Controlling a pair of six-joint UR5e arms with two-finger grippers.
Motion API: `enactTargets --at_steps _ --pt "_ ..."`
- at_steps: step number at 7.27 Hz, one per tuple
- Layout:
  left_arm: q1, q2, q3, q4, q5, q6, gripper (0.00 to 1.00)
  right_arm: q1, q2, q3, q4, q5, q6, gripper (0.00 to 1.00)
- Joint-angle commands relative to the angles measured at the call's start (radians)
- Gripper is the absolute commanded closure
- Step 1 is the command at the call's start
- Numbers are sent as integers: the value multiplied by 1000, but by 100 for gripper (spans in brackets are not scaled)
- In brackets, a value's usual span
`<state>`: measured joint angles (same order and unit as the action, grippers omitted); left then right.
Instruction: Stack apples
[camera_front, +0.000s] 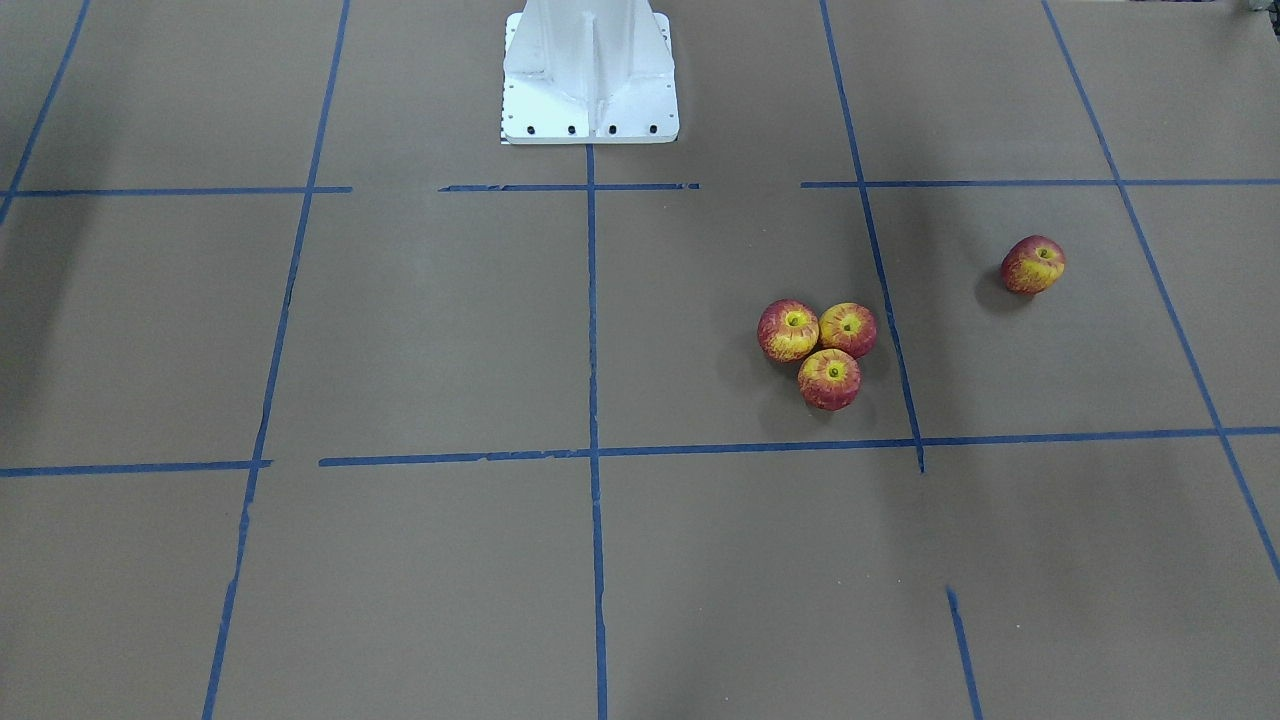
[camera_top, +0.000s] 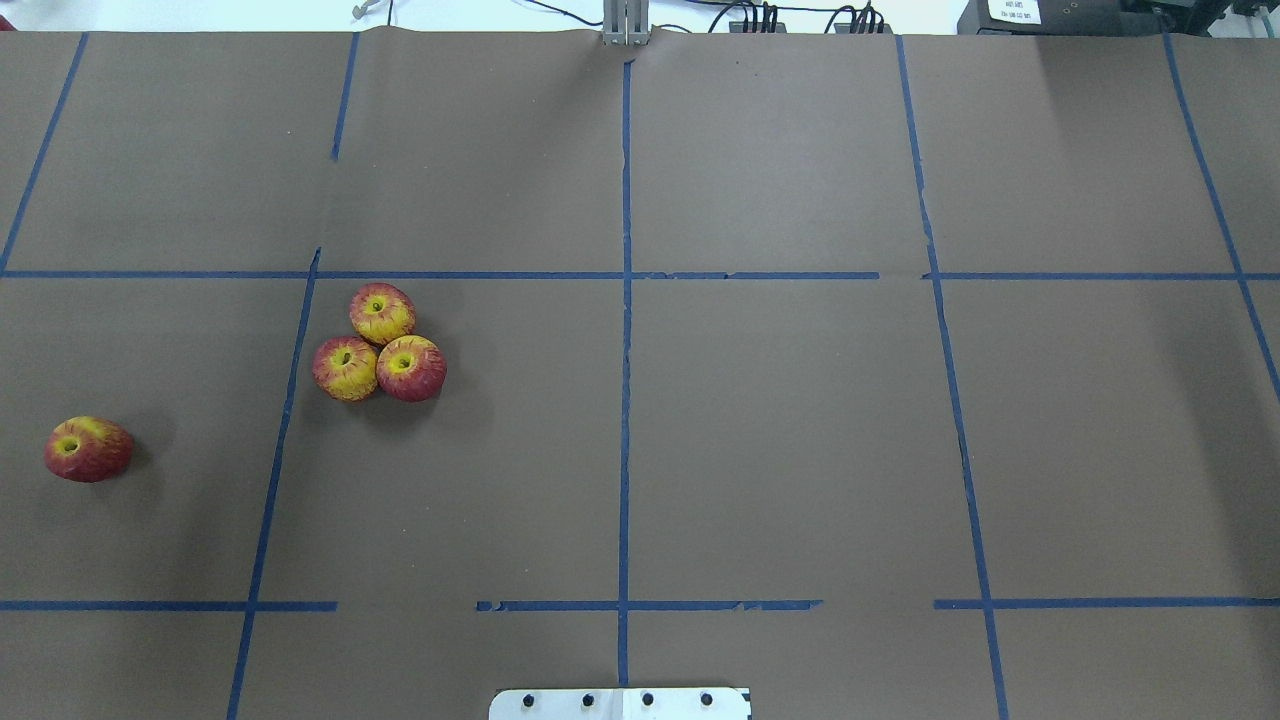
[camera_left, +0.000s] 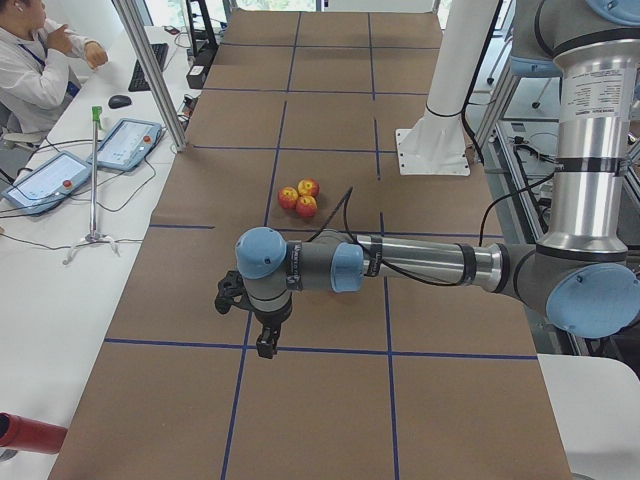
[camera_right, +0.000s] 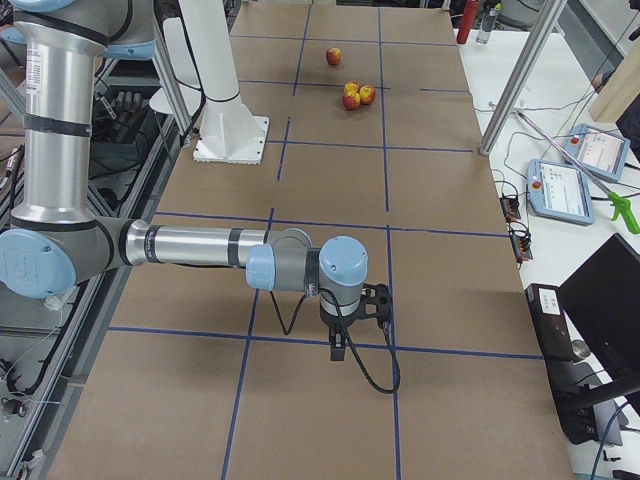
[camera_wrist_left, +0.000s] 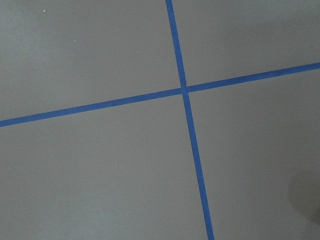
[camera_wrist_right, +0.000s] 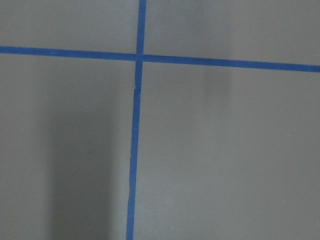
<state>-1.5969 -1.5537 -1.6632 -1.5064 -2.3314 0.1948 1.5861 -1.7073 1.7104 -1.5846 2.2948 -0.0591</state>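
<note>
Three red-and-yellow apples (camera_front: 829, 379) lie touching in a cluster on the brown table, stems up, also in the overhead view (camera_top: 382, 313). One more apple (camera_front: 1033, 264) lies apart on its side, toward the robot's left (camera_top: 88, 449). None is stacked. My left gripper (camera_left: 265, 345) hangs over the table's left end, nearest the lone apple. My right gripper (camera_right: 337, 350) hangs over the right end. Both show only in the side views, so I cannot tell if they are open or shut. The wrist views show only table and tape.
The table is covered in brown paper with a blue tape grid (camera_top: 625, 400). The robot's white base (camera_front: 590, 70) stands at the table's edge. An operator (camera_left: 40, 60) sits beside tablets (camera_left: 125, 143) on a side desk.
</note>
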Motion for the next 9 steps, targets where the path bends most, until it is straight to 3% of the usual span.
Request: enactTargets --at_steps 1,4,5,6,8,9 --pt "0 15 -9 -18 1 38 0 0 0 0 0 0 1 0" --pt "26 17 -10 -32 0 51 0 0 0 0 0 0 -1 0" --pt "41 23 -4 -56 -58 42 0 0 0 0 0 0 1 0" --pt "134 20 -15 -73 -100 -4 0 0 0 0 0 0 1 0" --pt "384 11 -62 -304 -100 -469 0 0 0 0 0 0 1 0" --pt "435 29 -59 -445 -88 -589 0 0 0 0 0 0 -1 0"
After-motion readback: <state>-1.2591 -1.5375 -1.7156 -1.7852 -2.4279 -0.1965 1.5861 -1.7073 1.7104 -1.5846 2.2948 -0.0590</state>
